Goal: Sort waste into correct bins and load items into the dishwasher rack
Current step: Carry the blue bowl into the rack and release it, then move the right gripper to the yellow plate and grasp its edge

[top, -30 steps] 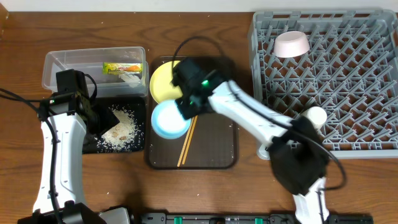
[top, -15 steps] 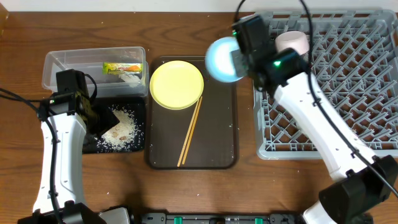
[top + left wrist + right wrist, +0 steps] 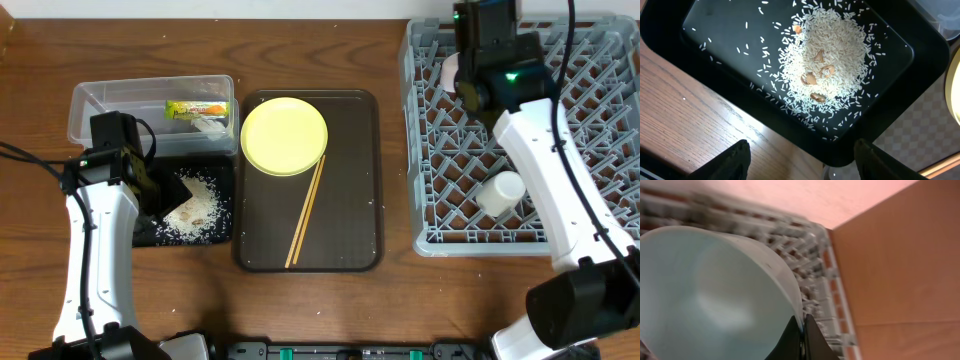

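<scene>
R gripper (image 3: 801, 339): closed on rim of the light blue bowl (image 3: 715, 295), thin pinch at the edge.
Bowl pos: held over far middle of the dishwasher rack (image 3: 560, 130). Can't tell if it's touching the pegs, so I count it as not placed.
L gripper (image 3: 802, 165): jaws apart, nothing in them, hovering above near edge of the black tray (image 3: 715, 30).
Done, rack: white bowl (image 3: 448, 70) in far-left corner, mostly hidden under my R arm. Small cup (image 3: 498, 193) in the near part.
Done, waste: rice (image 3: 830, 70) heaped in black tray w/ a few brown bits. Wrapper (image 3: 196, 108) in clear tub (image 3: 100, 105). White scrap (image 3: 208, 124) just beside it, I think.
Left: yellow plate (image 3: 284, 135) and chopsticks (image 3: 305, 212), both on brown tray (image 3: 372, 200).
Progress: well past half, imo. Waste looks sorted, so bowl drop, then plate and sticks.
</scene>
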Controlling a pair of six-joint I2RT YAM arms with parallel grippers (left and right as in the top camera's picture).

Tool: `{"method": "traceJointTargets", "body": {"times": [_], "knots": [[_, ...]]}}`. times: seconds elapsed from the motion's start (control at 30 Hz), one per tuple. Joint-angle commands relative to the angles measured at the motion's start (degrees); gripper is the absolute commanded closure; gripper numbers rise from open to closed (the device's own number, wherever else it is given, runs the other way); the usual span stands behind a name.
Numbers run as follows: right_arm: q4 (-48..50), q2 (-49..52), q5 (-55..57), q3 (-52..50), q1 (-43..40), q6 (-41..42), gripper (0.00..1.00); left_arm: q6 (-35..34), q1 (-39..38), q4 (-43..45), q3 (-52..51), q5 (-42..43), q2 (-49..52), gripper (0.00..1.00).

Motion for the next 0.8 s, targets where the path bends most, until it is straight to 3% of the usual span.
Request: {"method": "traceJointTargets", "body": {"times": [0.0, 0.5, 0.77], "knots": [[0.0, 0.2, 9.5, 0.1, -1.7, -4.3, 0.99, -0.5, 0.2, -0.3, 0.5, -0.3, -0.2, 0.31], [1.7, 5.0, 11.8, 0.1, -12.1, -6.8, 0.99, -0.5, 0.2, -0.3, 0.5, -0.3, -0.2, 0.31], [2.0, 8.6, 12.7, 0.1, -13.2, -6.8, 0.99, -0.5, 0.2, -0.3, 0.5, -0.3, -0.2, 0.31]]}}
